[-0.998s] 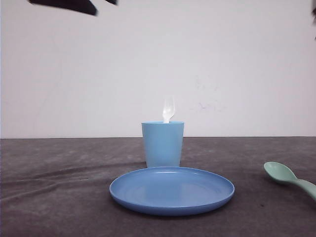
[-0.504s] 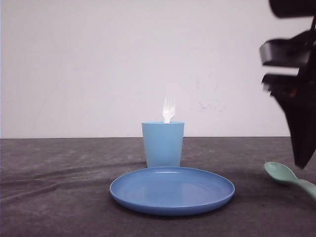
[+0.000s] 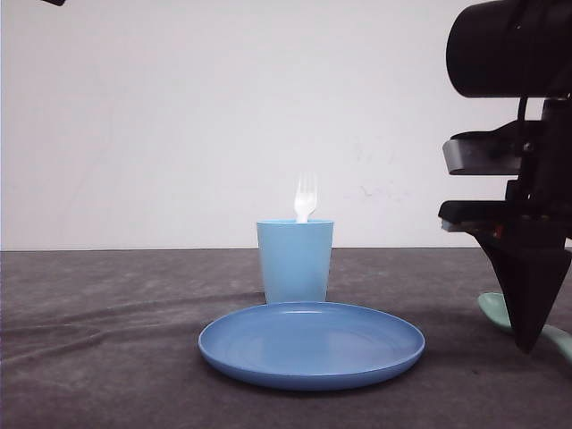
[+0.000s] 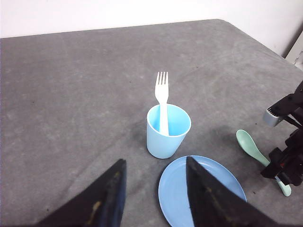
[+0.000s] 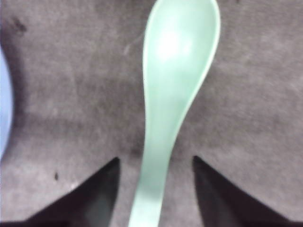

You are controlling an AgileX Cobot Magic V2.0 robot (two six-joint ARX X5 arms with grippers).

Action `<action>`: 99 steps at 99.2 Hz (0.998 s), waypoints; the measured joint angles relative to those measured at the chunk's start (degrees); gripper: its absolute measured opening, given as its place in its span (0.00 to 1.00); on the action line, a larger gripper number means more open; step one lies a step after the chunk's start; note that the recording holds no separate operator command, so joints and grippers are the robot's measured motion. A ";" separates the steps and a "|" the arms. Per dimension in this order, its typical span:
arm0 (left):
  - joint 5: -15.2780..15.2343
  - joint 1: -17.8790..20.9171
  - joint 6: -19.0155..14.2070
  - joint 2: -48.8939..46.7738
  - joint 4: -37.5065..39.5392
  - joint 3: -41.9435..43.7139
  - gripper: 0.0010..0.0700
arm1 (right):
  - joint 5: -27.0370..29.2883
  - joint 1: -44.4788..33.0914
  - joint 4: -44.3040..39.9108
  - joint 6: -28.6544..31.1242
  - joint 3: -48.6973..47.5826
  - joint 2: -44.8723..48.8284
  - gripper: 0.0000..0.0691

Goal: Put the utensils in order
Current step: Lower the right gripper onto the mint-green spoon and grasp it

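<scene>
I am looking across the grey table (image 3: 107, 357), and my right gripper (image 5: 155, 189) is hanging low over its right side, fingers pointing down, the tips just above the cloth. Its two fingers (image 5: 97, 191) are standing apart, and the handle of the mint-green spoon (image 5: 175, 90) is running straight up through the gap between them, clear of both. The spoon's oval bowl is lying flat on the table out past the fingertips, hollow side up. In the front view the spoon (image 3: 494, 308) is peeking out on either side of the dark finger, with the right gripper (image 3: 527, 335) directly above the handle. From the left wrist camera I am seeing the same: the right gripper (image 4: 286, 168) sitting over the spoon's (image 4: 250, 145) handle, bowl end pointing away from it.

The round blue plate (image 3: 268, 353) is resting to the left of the right gripper, near but not touching, and its edge is showing beside the left finger in the right wrist picture. Behind the plate, farther left of that gripper, the light blue cup (image 3: 295, 264) is standing upright. The white fork (image 4: 162, 101) is standing in the cup, tines up, leaning on the rim.

My left gripper (image 4: 154, 198) is hovering high, its fingers spread apart and holding nothing, with the cup and plate beyond its tips.
</scene>
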 joint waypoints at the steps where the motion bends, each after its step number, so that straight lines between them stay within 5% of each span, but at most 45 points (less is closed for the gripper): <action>1: 0.00 0.00 0.00 0.00 -0.04 0.00 0.32 | -0.02 0.00 0.04 0.02 0.00 0.11 0.38; 19: 0.00 0.00 0.02 0.02 -0.42 0.00 0.32 | 0.04 0.00 0.66 0.11 0.00 1.40 0.35; 52: 0.00 0.00 0.02 0.02 -0.61 0.00 0.32 | 1.31 0.04 1.05 0.11 0.00 1.51 0.12; 99: 0.00 0.00 0.02 0.02 -2.12 0.00 0.32 | 1.44 0.04 0.76 -0.13 0.04 0.63 0.12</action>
